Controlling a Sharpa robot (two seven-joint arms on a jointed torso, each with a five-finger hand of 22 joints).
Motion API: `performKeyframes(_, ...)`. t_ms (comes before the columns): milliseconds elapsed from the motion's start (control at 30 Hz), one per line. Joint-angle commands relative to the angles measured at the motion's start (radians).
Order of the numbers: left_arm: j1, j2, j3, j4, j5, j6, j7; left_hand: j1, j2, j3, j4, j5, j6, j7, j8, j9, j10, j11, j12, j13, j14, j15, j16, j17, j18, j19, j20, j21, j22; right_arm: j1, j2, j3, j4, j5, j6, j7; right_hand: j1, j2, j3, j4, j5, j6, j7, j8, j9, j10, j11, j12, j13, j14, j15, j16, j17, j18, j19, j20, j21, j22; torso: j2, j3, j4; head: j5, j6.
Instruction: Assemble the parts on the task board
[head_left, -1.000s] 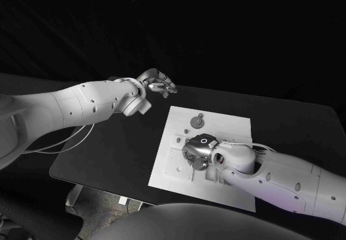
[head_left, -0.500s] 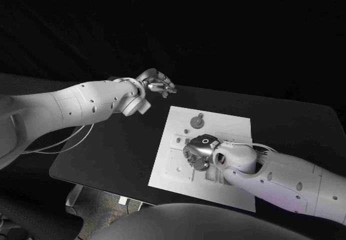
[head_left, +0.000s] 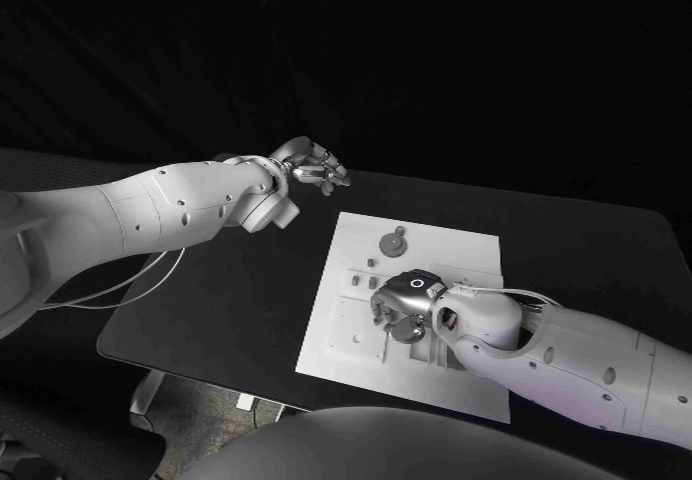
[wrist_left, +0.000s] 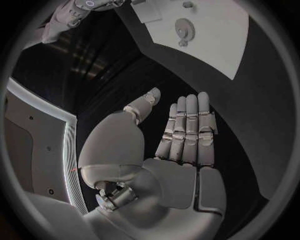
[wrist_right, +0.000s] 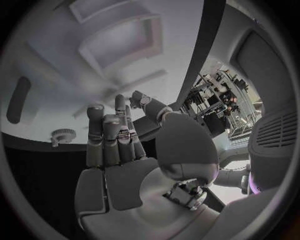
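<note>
The white task board lies in the middle of the black table, with a grey gear part standing near its far edge. My right hand hovers low over the board's middle, fingers pointing down at it. In the right wrist view nothing is held between the thumb and the fingers, with the board and the gear beyond. My left hand hangs off the board past its far left corner; in its own view the left hand holds nothing, fingers straight and thumb apart.
Shallow recesses and small slots mark the board's left half beside my right hand. Black table stretches to the board's left and along its far side. The table's near left edge drops off.
My right hand has crept slightly toward the near right over the board. The left hand has stayed in place.
</note>
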Motion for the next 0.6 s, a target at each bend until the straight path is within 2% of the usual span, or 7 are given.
performKeyframes(33, 0.001, -0.001, 0.001, -0.002, 0.006, 0.007, 0.012, 0.009, 0.002, -0.004, 0.005, -0.001, -0.009, 0.0, 0.005, -0.002, 0.001, 0.008, -0.004, -0.001, 0.004, 0.003, -0.004, 0.001, 0.012, 0.002, 0.002, -0.004, 0.001, 0.008, -0.022, 0.012, 0.02, 0.026, -0.03, -0.002, 0.002, -0.013, -0.004, 0.0, 0.002, -0.006, 0.0, -0.004, -0.001, -0.006, 0.0, -0.002, 0.002, -0.001, 0.004, -0.004, 0.001, 0.061, 0.0, -0.004, -0.005, 0.001, 0.0, 0.0002, -0.0012, -0.009, 0.004)
performKeyframes(100, 0.001, -0.001, 0.001, -0.003, 0.006, 0.011, 0.019, 0.01, -0.001, -0.005, 0.004, -0.001, -0.009, 0.0, 0.005, -0.002, 0.0, 0.008, -0.004, -0.001, 0.004, 0.004, -0.005, 0.002, 0.012, 0.002, 0.002, -0.004, 0.001, 0.018, -0.041, 0.032, 0.028, 0.066, -0.056, 0.005, 0.0, -0.014, -0.005, 0.004, 0.003, -0.006, 0.001, -0.004, -0.001, -0.003, 0.0, -0.001, 0.003, 0.002, 0.003, -0.003, 0.001, 0.061, 0.003, -0.005, -0.003, 0.002, 0.0, -0.0002, -0.0014, -0.02, 0.015)
performKeyframes(200, 0.001, -0.003, 0.001, -0.004, 0.007, 0.014, 0.022, 0.013, -0.003, -0.004, 0.002, -0.001, -0.01, 0.0, 0.006, -0.003, -0.005, 0.01, -0.009, -0.003, 0.003, 0.004, -0.006, 0.004, 0.012, 0.001, 0.002, -0.005, 0.002, 0.034, -0.076, 0.081, 0.046, 0.105, -0.065, 0.016, 0.0, -0.017, -0.007, 0.007, -0.001, -0.005, 0.0, -0.001, 0.0, 0.001, -0.001, 0.0, 0.007, 0.017, 0.003, 0.004, 0.003, 0.061, 0.015, -0.01, 0.003, 0.005, -0.001, -0.0007, -0.0018, -0.034, 0.027)
performKeyframes(333, 0.001, -0.004, 0.001, -0.005, 0.009, 0.012, 0.022, 0.013, -0.005, -0.005, 0.002, -0.001, -0.009, 0.0, 0.006, -0.003, -0.008, 0.013, -0.013, -0.005, 0.003, 0.004, -0.008, 0.005, 0.012, 0.001, 0.003, -0.006, 0.002, 0.066, -0.121, 0.116, 0.081, 0.124, -0.062, 0.015, 0.0, -0.023, -0.01, 0.008, -0.012, -0.006, 0.0, 0.0, 0.001, 0.001, -0.001, -0.001, 0.009, 0.024, 0.003, 0.006, 0.003, 0.061, 0.019, -0.013, 0.006, 0.007, 0.0, 0.0008, -0.0017, -0.052, 0.042)
performKeyframes(433, 0.001, -0.005, 0.001, -0.005, 0.01, 0.011, 0.022, 0.014, -0.005, -0.005, 0.002, -0.001, -0.01, 0.0, 0.006, -0.003, -0.009, 0.013, -0.014, -0.005, 0.003, 0.004, -0.008, 0.006, 0.012, 0.001, 0.003, -0.006, 0.002, 0.094, -0.161, 0.122, 0.108, 0.139, -0.048, 0.011, -0.005, -0.031, -0.013, 0.011, -0.022, -0.006, 0.0, 0.001, 0.001, 0.0, -0.001, -0.002, 0.011, 0.025, 0.004, 0.006, 0.003, 0.061, 0.019, -0.013, 0.007, 0.008, 0.0, 0.0008, -0.002, -0.062, 0.052)
performKeyframes(533, 0.001, -0.004, 0.001, -0.005, 0.01, 0.009, 0.021, 0.014, -0.005, -0.005, 0.002, -0.001, -0.01, 0.0, 0.007, -0.004, -0.009, 0.013, -0.015, -0.005, 0.003, 0.004, -0.008, 0.006, 0.012, 0.001, 0.003, -0.006, 0.002, 0.118, -0.201, 0.122, 0.125, 0.141, -0.03, 0.002, -0.014, -0.039, -0.018, 0.017, -0.03, -0.008, -0.002, 0.001, 0.001, -0.002, 0.0, -0.004, 0.011, 0.024, 0.004, 0.005, 0.002, 0.061, 0.018, -0.013, 0.007, 0.009, 0.0, 0.0009, -0.0013, -0.071, 0.061)
performKeyframes(600, 0.001, -0.005, 0.001, -0.004, 0.01, 0.009, 0.021, 0.014, -0.005, -0.005, 0.002, -0.001, -0.01, 0.0, 0.007, -0.004, -0.009, 0.013, -0.015, -0.005, 0.003, 0.004, -0.009, 0.006, 0.012, 0.001, 0.003, -0.006, 0.002, 0.126, -0.216, 0.122, 0.127, 0.14, -0.01, -0.008, -0.021, -0.044, -0.024, 0.021, -0.028, -0.01, -0.006, 0.001, 0.001, -0.008, 0.002, -0.007, 0.011, 0.021, 0.006, 0.004, 0.002, 0.061, 0.015, -0.013, 0.006, 0.01, 0.001, 0.0012, -0.0008, -0.074, 0.066)
